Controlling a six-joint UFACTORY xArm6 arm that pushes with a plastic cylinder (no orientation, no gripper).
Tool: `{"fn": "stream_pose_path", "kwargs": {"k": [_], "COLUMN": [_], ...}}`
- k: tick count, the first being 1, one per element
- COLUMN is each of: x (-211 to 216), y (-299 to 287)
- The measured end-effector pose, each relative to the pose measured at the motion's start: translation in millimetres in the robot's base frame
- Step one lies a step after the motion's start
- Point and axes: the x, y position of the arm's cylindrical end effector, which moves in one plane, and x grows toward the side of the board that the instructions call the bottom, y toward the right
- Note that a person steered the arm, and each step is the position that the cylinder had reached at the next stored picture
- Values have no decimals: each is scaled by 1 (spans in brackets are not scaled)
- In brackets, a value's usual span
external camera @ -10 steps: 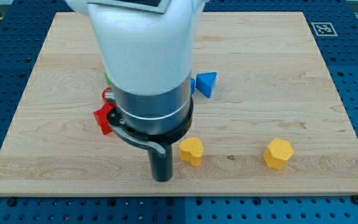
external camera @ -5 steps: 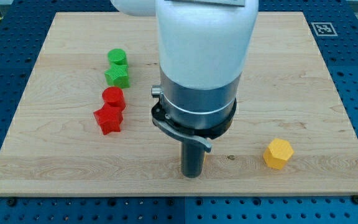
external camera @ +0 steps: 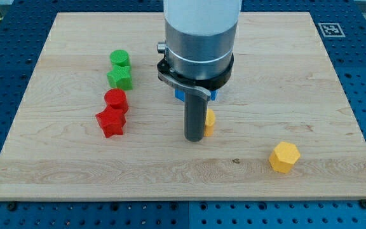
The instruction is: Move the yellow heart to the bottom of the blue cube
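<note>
**Yellow heart nearly under the blue cube**

The yellow heart [external camera: 210, 119] peeks out at 3 o'clock of my tip [external camera: 194, 138], touching or just beside the rod; most of it is hidden, so I cannot make out its shape. At 12 o'clock from it, close above, slivers of the blue cube [external camera: 179, 95] show beneath the arm's collar. I judge the heart is still short of the cube's bottom side, perhaps a little off centre; what is left is a small nudge to close the gap and line it up, then backing away. There is no gripper on this rig, so nothing is clasped or let go.

Farther out on the counter [external camera: 43, 159]: a yellow hexagon [external camera: 284, 157] at 4 o'clock, a red star [external camera: 110, 122] and red cylinder [external camera: 115, 99] at 9, a green star [external camera: 121, 78] and green cylinder [external camera: 120, 59] at 10.
</note>
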Motion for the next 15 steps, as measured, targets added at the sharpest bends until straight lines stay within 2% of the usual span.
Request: {"fn": "stream_pose_path", "kwargs": {"k": [2, 3, 6, 7, 9, 13, 15], "x": [-17, -7, -5, -6, -12, -33, -33], "y": [0, 6, 105, 117, 114, 49, 41]}}
